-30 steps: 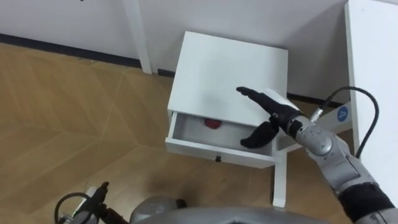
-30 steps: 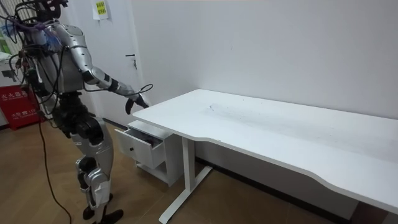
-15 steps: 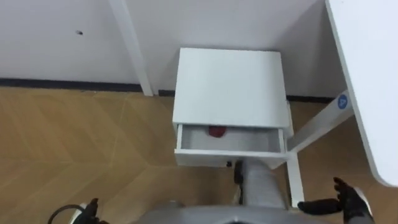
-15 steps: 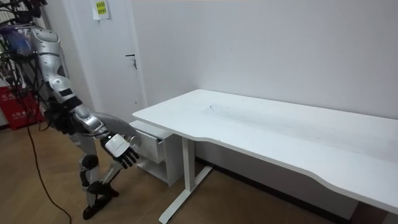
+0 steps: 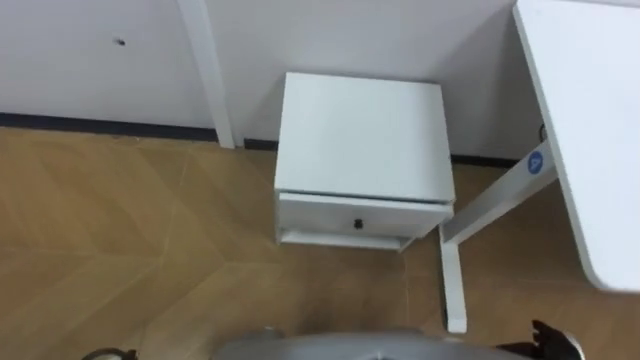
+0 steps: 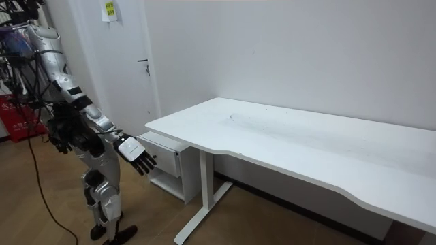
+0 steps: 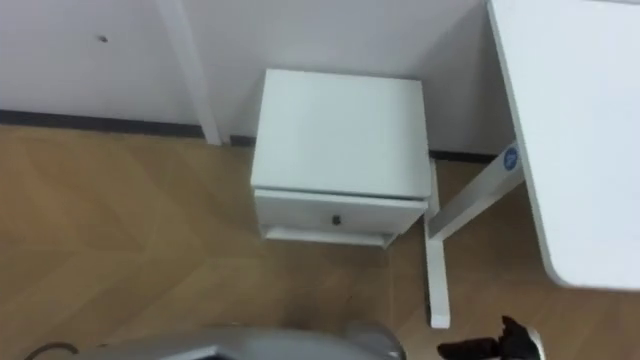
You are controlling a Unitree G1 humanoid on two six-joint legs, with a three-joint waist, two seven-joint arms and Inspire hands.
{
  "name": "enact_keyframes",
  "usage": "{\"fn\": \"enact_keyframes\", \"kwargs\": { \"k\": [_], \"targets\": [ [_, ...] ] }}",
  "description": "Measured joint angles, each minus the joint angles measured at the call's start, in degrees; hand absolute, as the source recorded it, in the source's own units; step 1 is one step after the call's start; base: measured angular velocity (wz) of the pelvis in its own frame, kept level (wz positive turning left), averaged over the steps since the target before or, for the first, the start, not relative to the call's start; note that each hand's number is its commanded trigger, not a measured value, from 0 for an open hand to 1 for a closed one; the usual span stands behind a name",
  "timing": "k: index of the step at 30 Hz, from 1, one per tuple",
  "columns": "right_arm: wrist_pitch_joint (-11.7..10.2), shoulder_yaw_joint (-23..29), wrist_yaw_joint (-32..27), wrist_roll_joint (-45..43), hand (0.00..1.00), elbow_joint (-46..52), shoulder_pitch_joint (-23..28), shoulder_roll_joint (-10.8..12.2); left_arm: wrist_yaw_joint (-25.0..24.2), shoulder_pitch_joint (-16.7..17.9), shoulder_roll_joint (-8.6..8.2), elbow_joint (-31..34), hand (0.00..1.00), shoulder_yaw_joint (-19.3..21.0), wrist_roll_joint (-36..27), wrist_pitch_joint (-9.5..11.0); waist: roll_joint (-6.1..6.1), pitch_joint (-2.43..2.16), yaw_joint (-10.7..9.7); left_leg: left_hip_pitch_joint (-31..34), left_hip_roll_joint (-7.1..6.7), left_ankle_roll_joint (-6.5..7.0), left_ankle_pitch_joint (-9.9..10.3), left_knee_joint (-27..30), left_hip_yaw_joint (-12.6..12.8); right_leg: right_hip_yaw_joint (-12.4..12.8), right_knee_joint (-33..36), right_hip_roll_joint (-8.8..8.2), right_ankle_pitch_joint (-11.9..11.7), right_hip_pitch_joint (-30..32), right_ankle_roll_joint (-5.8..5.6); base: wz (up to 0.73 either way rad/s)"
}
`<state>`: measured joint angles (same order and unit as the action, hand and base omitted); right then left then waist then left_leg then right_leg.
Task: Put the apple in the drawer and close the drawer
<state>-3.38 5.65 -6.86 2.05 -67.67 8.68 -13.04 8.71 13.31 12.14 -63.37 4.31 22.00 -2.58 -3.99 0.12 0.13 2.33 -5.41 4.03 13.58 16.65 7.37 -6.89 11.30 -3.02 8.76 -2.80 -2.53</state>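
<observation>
Nearest, the right robot hand (image 6: 139, 158) is seen low by the robot's side. Its fingers are spread out and straight, and nothing is held in it. A second ago it was stretched out over the open drawer. Now it is pulled back and down.

A little farther on, the drawer (image 5: 355, 214) is seen pushed all the way into the small white cabinet (image 5: 360, 140), with its little dark knob (image 5: 357, 224) facing out. Half a second ago the drawer was open, and the red apple was seen lying inside. Now the apple is hidden, so it is judged to be shut inside the drawer.

To the right, the white bench (image 5: 585, 140) is seen, with its leg just beside the cabinet. Behind them, the wall (image 5: 330, 35) is seen.

Both parts of the task are judged to be done, and no more work on the drawer seems to be needed.
</observation>
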Motion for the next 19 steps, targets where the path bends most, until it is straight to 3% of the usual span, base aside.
{"fn": "enact_keyframes", "kwargs": {
  "k": [5,7,9,13,19],
  "targets": [
    [-0.64,-0.06,0.97,0.14,0.0,-1.72,-0.74,1.34,1.03,-1.0,-0.14,0.86,0.0,-0.02,0.05,0.05,0.62,0.02,0.01,-0.97,0.28,0.49,-0.3,-1.54,-0.4,-1.18,-1.69,0.26,-0.05,-1.44,0.09,0.04],
    [-0.64,-0.06,1.7,0.14,0.0,-1.85,-0.64,1.46,1.05,-1.1,-0.14,0.97,0.0,0.0,0.07,0.06,0.85,0.02,-0.04,-1.17,0.4,1.47,-0.85,-2.43,-0.4,-1.18,-1.73,0.5,0.12,-1.5,0.32,-0.02],
    [-0.62,-0.06,2.12,0.2,0.0,-3.01,-0.69,1.64,1.09,-1.23,-0.13,1.11,0.0,0.04,0.1,0.05,1.06,0.17,-0.27,-1.97,0.63,4.18,-2.27,-4.13,-0.39,-1.14,-1.81,0.96,0.25,-1.28,0.55,0.0],
    [-0.2,-0.58,2.06,0.62,0.0,-3.64,-0.41,1.68,1.1,-1.21,-0.44,1.11,0.0,0.02,0.16,0.06,1.27,0.22,-0.3,-2.17,0.95,4.24,-2.31,-5.07,-0.37,-1.28,-1.9,1.26,0.76,-1.23,1.39,0.0],
    [-0.19,-2.14,2.08,2.67,0.0,-3.65,-0.53,1.74,1.16,-1.12,-1.68,1.13,0.0,0.01,0.11,0.1,2.56,0.38,-0.38,-3.01,1.05,4.01,-2.22,-5.49,-0.35,-1.27,-2.54,1.44,0.82,-1.9,1.49,0.0]
  ]
}}
